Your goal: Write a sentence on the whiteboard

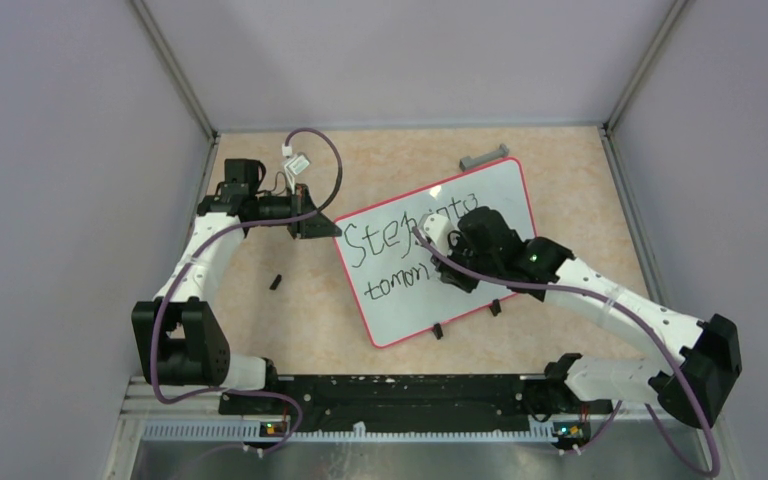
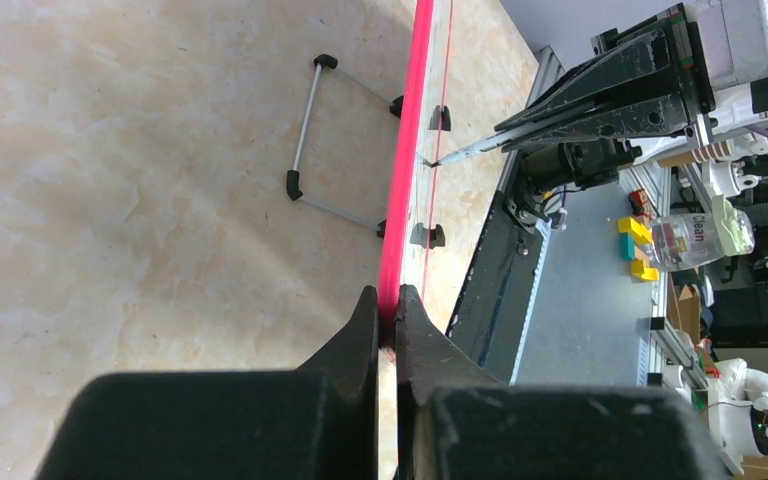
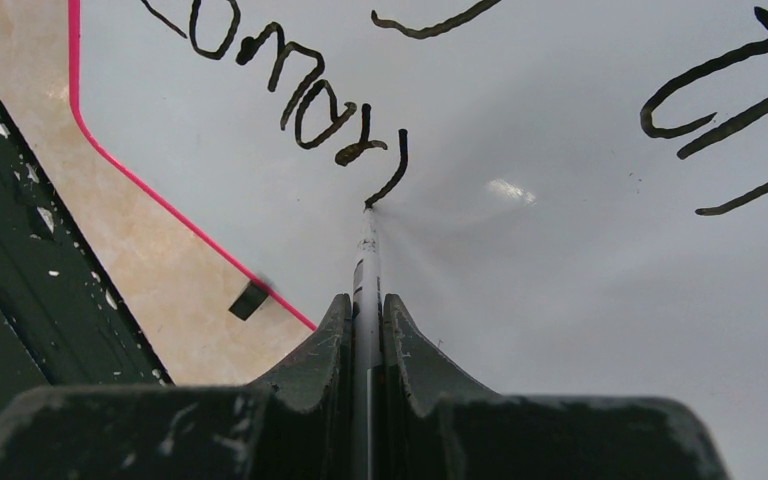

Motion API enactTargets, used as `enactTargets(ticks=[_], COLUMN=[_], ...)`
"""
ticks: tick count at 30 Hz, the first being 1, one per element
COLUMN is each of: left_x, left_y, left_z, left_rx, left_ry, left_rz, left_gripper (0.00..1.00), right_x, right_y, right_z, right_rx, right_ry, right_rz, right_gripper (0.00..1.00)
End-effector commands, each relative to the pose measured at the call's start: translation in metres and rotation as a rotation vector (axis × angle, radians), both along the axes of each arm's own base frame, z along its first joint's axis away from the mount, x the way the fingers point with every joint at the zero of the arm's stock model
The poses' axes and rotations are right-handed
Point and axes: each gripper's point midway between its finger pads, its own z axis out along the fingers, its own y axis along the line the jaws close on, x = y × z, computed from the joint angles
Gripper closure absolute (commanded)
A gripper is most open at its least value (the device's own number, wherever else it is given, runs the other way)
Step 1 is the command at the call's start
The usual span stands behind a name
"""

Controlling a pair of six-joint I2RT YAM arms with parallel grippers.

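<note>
The whiteboard lies tilted on the beige table, white with a pink-red rim and two black clips on its near edge. The sentence runs in two black handwritten lines, the first beginning with a large "S"; its second line shows in the right wrist view. My left gripper is shut on the board's rim at its left corner. My right gripper is shut on a thin marker, whose tip touches the board at the end of the second line.
A small black cap lies on the table left of the board. A grey bar of a wire stand lies beyond the board's far edge. The wire stand shows under the board in the left wrist view. Enclosure walls stand on three sides.
</note>
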Motion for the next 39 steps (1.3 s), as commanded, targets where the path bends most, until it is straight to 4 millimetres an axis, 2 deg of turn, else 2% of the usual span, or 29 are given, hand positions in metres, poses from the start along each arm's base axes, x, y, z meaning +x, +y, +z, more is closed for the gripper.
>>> enactTargets(ticks=[1,10,24,29,34,36,39], left_x=[0.004,0.004,0.005,0.005,0.004,0.004,0.003], left_y=[0.001,0.000,0.000,0.000,0.000,0.000,0.000], left_z=[-0.007,-0.006,-0.007,-0.007,-0.006,-0.006,-0.005], left_rx=[0.031,0.029,0.030,0.031,0.032,0.032,0.029], left_ry=[-0.021,-0.023,-0.018,-0.019,-0.020,-0.023,-0.023], left_rz=[-0.001,-0.003,-0.003,-0.003,-0.004,-0.003,-0.005], left_gripper=[1.00,1.00,1.00,1.00,1.00,1.00,1.00], right_x=[0.016,0.031,0.041,0.036,0.008,0.003,0.006], right_y=[0.008,0.015,-0.003,0.001,0.012,0.009,-0.004], right_z=[0.018,0.041,0.044,0.049,0.068,0.071,0.061], right_rx=[0.039,0.079,0.039,0.062,0.151,0.161,0.122], right_ry=[-0.053,-0.102,-0.135,-0.121,-0.039,-0.036,-0.062], right_rz=[-0.021,-0.064,-0.108,-0.081,0.019,0.016,-0.026], right_gripper=[1.00,1.00,1.00,1.00,1.00,1.00,1.00])
